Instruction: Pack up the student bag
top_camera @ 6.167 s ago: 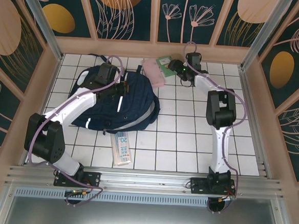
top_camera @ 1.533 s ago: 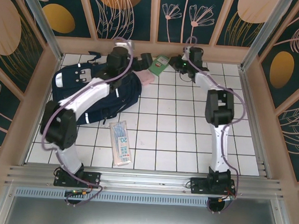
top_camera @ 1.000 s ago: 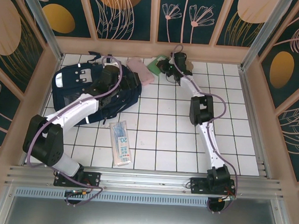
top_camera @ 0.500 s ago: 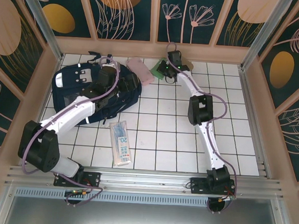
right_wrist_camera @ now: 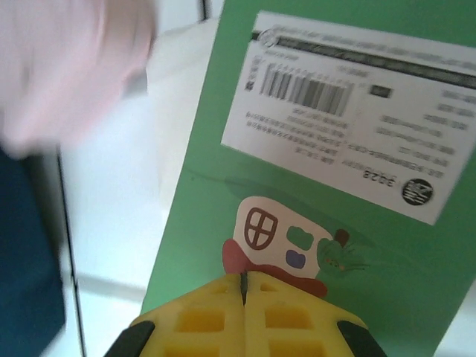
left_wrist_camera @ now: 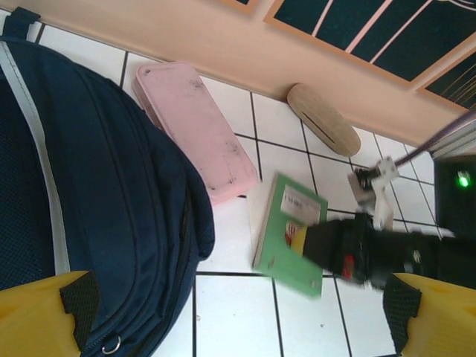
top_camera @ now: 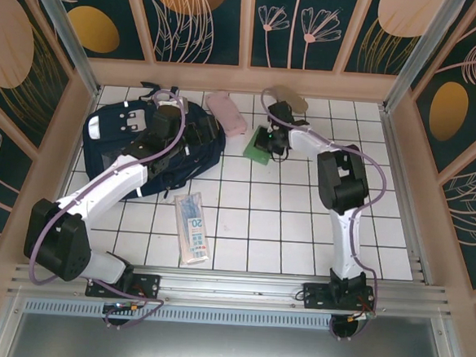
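Nearest the arm bases, just in front of the student bag (top_camera: pixel 110 133), lies a flat clear packet (top_camera: pixel 192 228) with printed inserts, smooth and stiff-looking on the white tiled counter (top_camera: pixel 284 223).

The bag sits on the left half of the counter. It is soft navy fabric with white stripes, slumped and rounded, and its zip edge faces right. The left end effector (top_camera: pixel 194 134) hovers over that right edge, its yellow fingers spread wide with nothing between them. Whether the mouth is unzipped cannot be told from here.

To the bag's right, apart from it, the right end effector (top_camera: pixel 275 139) is pressing with closed fingers on top of a thin green notebook (top_camera: pixel 259 147). The notebook is a glossy card cover with a white barcode label, and it lies flat on the counter. Being thin but stiff, it will likely stay flat.

The step in hand looks like sliding the notebook across the counter. To pack it later, the left fingers should probably pinch the upper lip of the fabric and lift it so the mouth gapes. The notebook should then go in free edge first and slide in flat, and the grip should let go only once it is well inside.

Beyond the bag's far right corner, just beside it, lies a matte pink pencil case (top_camera: pixel 226 112) with rounded ends. Farther right, by the back wall, lies a beige oval piece (top_camera: pixel 289 95).
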Robot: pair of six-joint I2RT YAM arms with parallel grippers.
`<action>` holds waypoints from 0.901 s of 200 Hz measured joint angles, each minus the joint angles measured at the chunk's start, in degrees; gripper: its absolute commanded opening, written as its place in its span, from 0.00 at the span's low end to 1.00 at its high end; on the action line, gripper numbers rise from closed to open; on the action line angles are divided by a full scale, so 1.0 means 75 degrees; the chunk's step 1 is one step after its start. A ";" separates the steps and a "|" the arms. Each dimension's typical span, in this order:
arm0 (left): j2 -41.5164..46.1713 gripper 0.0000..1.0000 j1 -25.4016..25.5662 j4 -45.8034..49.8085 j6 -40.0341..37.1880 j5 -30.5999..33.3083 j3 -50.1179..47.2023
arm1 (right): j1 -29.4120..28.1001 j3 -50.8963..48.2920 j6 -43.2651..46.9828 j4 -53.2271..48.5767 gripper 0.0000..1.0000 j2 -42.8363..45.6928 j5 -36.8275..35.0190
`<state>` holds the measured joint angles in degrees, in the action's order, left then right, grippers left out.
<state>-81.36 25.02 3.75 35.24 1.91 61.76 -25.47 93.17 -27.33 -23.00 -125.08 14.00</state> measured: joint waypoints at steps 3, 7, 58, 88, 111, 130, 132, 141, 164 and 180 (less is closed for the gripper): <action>0.0000 0.98 -0.0003 0.0015 0.0003 -0.0017 0.0000 | -0.0073 -0.0131 0.0000 0.0000 0.14 0.0087 0.0032; -0.0003 0.98 -0.0003 0.0012 0.0003 -0.0058 0.0000 | -0.0169 -0.0303 -0.0015 -0.0029 0.17 0.0242 0.0073; -0.0405 0.98 -0.0017 -0.0256 0.0420 -0.1279 -0.0085 | 0.0455 -0.0417 0.0044 0.0035 0.40 0.1119 0.0565; -0.0979 0.99 0.0297 -0.0583 0.0860 -0.1862 -0.0460 | 0.1419 0.0533 0.0329 0.0096 0.47 0.0455 0.0909; -0.1303 0.98 0.0481 -0.0938 0.1297 -0.2241 -0.1003 | 0.1565 0.0662 0.0577 0.0181 0.49 -0.0055 0.1422; -0.1515 0.98 0.0487 -0.1093 0.1667 -0.2428 -0.1370 | 0.1469 0.0662 0.0731 0.0181 0.50 -0.0405 0.1851; -0.1527 0.98 0.0487 -0.1105 0.1693 -0.2436 -0.1390 | 0.1454 0.0662 0.0752 0.0181 0.50 -0.0437 0.1897; -0.1614 0.98 0.0481 -0.1192 0.1871 -0.2500 -0.1489 | 0.1402 0.0662 0.0816 0.0178 0.50 -0.0551 0.2069; -0.1833 0.98 0.0481 -0.1425 0.2311 -0.2632 -0.1594 | 0.1279 0.0629 0.0962 0.0184 0.49 -0.0679 0.2270; -0.2136 0.99 0.0481 -0.1518 0.2588 -0.2710 -0.1562 | 0.1198 0.0463 0.1011 0.0224 0.49 -0.0673 0.2349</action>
<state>-97.38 28.62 -7.64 54.65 -18.41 50.04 -16.49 96.64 -19.75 -21.32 -130.13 31.62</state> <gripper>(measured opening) 0.985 0.495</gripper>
